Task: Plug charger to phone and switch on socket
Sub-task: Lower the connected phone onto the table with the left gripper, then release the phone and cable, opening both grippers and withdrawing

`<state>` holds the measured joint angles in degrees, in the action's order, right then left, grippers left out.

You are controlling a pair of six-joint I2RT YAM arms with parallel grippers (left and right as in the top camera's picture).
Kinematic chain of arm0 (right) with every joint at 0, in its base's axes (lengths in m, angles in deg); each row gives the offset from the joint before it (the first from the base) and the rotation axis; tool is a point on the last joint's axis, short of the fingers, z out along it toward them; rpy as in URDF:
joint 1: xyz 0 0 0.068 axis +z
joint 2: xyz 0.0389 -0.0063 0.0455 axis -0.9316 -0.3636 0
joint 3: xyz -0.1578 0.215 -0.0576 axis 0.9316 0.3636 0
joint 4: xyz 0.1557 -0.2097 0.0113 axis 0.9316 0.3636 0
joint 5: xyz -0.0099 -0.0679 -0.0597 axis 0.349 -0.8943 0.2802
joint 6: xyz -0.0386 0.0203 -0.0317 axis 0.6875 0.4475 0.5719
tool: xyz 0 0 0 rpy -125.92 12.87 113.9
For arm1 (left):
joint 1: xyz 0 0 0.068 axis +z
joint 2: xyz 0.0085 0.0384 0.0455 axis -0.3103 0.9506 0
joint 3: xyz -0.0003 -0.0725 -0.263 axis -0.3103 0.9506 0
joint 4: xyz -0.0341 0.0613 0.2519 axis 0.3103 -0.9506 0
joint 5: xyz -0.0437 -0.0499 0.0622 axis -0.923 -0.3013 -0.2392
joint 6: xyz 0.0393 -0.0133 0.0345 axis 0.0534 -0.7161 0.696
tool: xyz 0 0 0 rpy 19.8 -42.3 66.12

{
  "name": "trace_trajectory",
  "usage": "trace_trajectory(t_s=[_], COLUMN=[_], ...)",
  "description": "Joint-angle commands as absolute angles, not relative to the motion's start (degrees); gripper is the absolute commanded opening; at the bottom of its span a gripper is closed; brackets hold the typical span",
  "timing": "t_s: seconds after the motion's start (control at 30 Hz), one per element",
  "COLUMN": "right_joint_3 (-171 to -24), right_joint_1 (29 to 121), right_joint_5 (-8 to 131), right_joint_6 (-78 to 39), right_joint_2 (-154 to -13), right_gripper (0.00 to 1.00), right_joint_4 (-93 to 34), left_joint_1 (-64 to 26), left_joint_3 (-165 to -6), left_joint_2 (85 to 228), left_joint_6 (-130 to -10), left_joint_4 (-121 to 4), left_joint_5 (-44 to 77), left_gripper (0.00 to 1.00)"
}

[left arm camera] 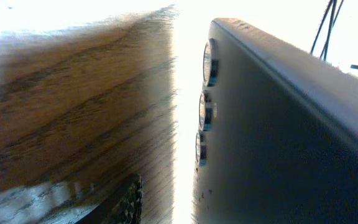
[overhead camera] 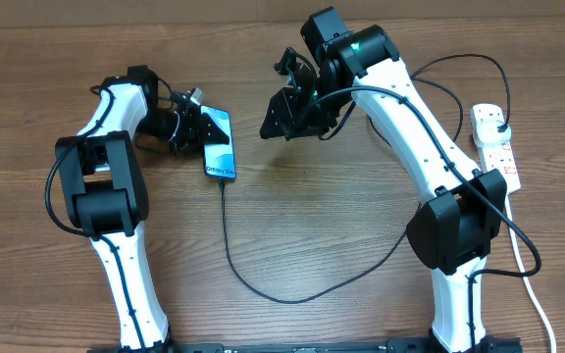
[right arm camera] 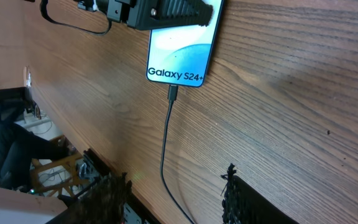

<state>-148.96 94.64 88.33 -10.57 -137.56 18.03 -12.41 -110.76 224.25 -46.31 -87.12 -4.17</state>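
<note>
The phone (overhead camera: pixel 220 145) lies left of the table's middle, nearer the far edge, its screen lit pale blue with a brand name at the near end. The charger (right arm camera: pixel 166 134) has its small tip seated in the port at that near end. Its black cable then runs toward the near edge, loops across the bare wood and climbs to the socket (overhead camera: pixel 498 157), a white strip lying along the right edge. So I judge step 1, plugging in, done. A white charger block sits in the strip's far outlet, but whether the red switch is on I cannot tell, so switching it on is probably what is left. My left gripper (overhead camera: pixel 192 127) is at the phone's left side. My left wrist camera sees only the dark back with 3 lenses and 1 finger, so I cannot tell whether those jaws grip the phone or stand clear. My right gripper (right arm camera: pixel 174 190) hangs above the middle of the table (overhead camera: pixel 341 196), fingers well apart with nothing between them. The table is brown wood grain. Beyond its edge the room is cluttered, with a person's legs and a wooden stool in view.
</note>
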Motion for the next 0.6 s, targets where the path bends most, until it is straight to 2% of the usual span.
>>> trace_trajectory(t_s=[0.0,0.13,0.37,0.57], right_joint_3=[-149.73,-149.73,-149.73,-149.73], right_joint_1=[94.37,94.37,94.37,94.37], right_joint_5=[87.98,87.96,87.98,87.98], right_joint_6=[-10.15,-10.15,-10.15,-10.15], right_joint_2=[-135.53,-135.53,-135.53,-135.53], right_gripper=[0.53,0.53,0.53,0.53], right_joint_4=[17.94,17.94,17.96,17.99], left_joint_1=[-12.41,-12.47,-12.47,-12.47], left_joint_3=[-110.76,-110.76,-110.76,-110.76], left_joint_2=[225.01,225.01,225.01,225.01], left_joint_6=[-45.43,-46.26,-51.07,-53.17], left_joint_4=[-87.39,-87.67,-87.78,-87.76], left_joint_5=[2.72,2.65,2.65,2.65], left_gripper=[0.34,0.29,0.13,0.09])
